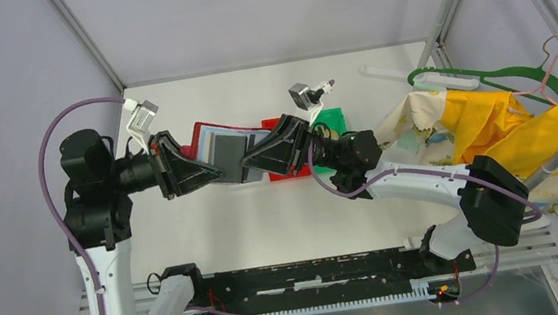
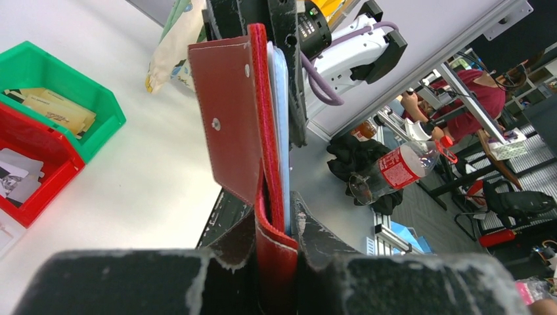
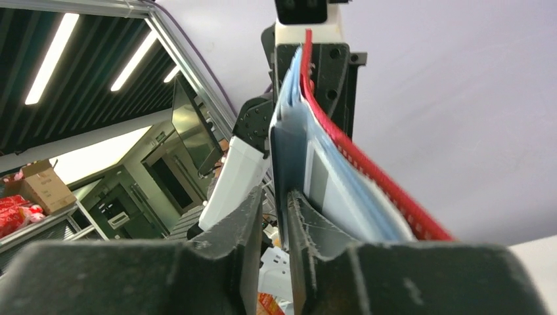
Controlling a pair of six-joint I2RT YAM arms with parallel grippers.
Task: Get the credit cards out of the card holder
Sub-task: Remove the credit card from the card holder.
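The red card holder [image 1: 212, 144] hangs in the air between my two grippers, its pale blue-grey leaves spread open. My left gripper [image 1: 207, 167] is shut on its red folded edge; the left wrist view shows the jaws [image 2: 276, 220] clamped on the red cover [image 2: 230, 118]. My right gripper [image 1: 247, 160] meets the holder from the right. In the right wrist view its jaws [image 3: 276, 197] are closed to a narrow slot around a thin dark-edged credit card [image 3: 281, 157] standing out from the leaves [image 3: 341, 190]. The other cards stay hidden in the pockets.
A red bin [image 1: 294, 173] and a green bin [image 1: 332, 121] sit to the right of the holder; both also show in the left wrist view, the green bin [image 2: 39, 72] holding tan cards. Yellow and patterned cloth [image 1: 493, 119] with a green hanger [image 1: 495, 78] lies at the right.
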